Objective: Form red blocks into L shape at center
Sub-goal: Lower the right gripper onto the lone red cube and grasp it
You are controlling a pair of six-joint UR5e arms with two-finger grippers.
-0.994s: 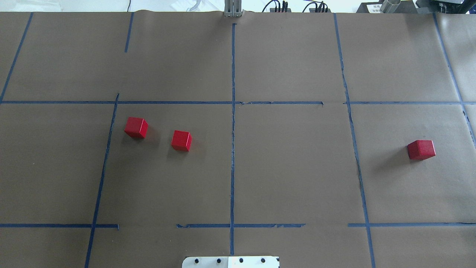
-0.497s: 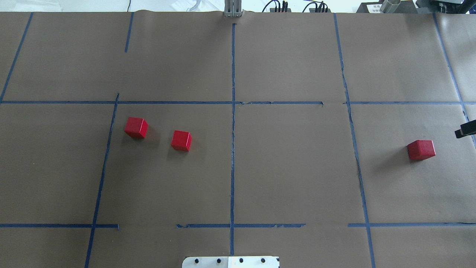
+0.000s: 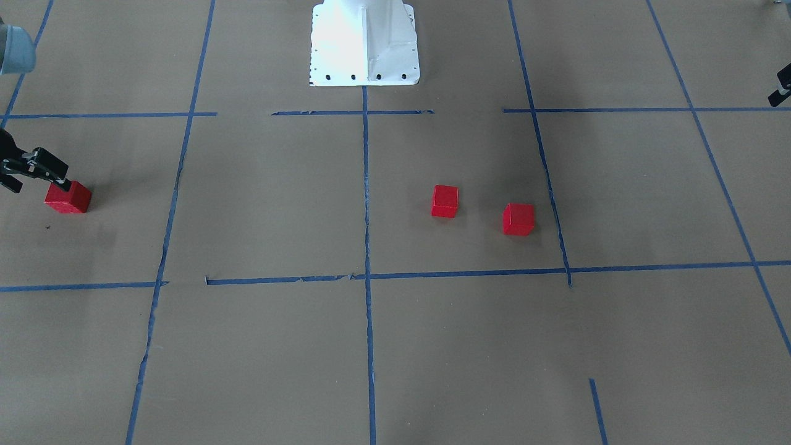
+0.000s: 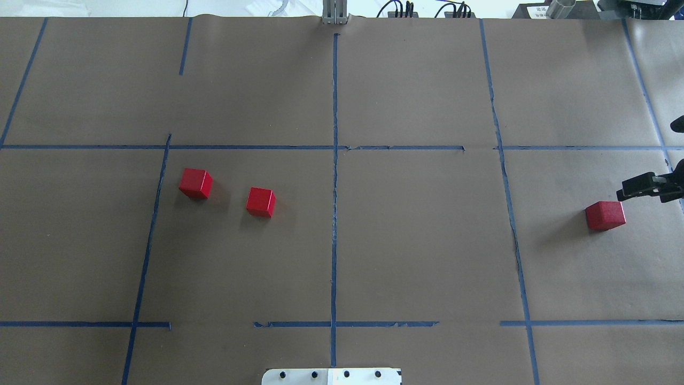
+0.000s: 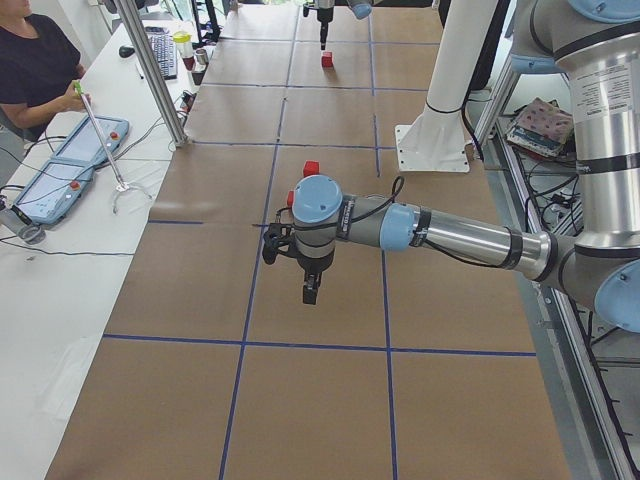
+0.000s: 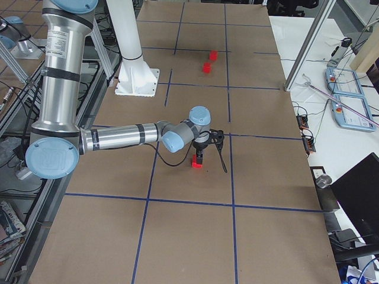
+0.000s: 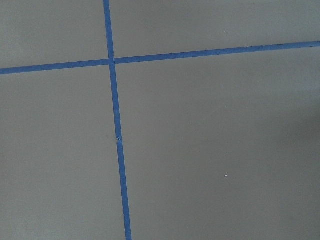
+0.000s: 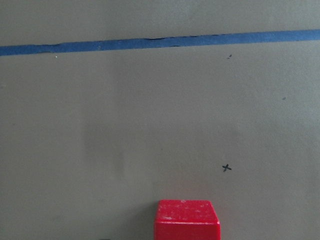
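Bench clutter and a pen mark

A seated person in a dark shirt (image 5: 35, 65) was at ten o'clock of the left side view, beside a white workbench (image 5: 60, 300) bearing a grey-blue tablet-like pendant (image 5: 70, 165) and a silver metal post (image 5: 150, 70). A small black pen cross (image 8: 226, 168) sat at four o'clock in the right wrist view.

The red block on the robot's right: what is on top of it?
Nothing lies on this red block; its top face is bare. The right gripper hangs close above it, slightly to one side. They do not touch.
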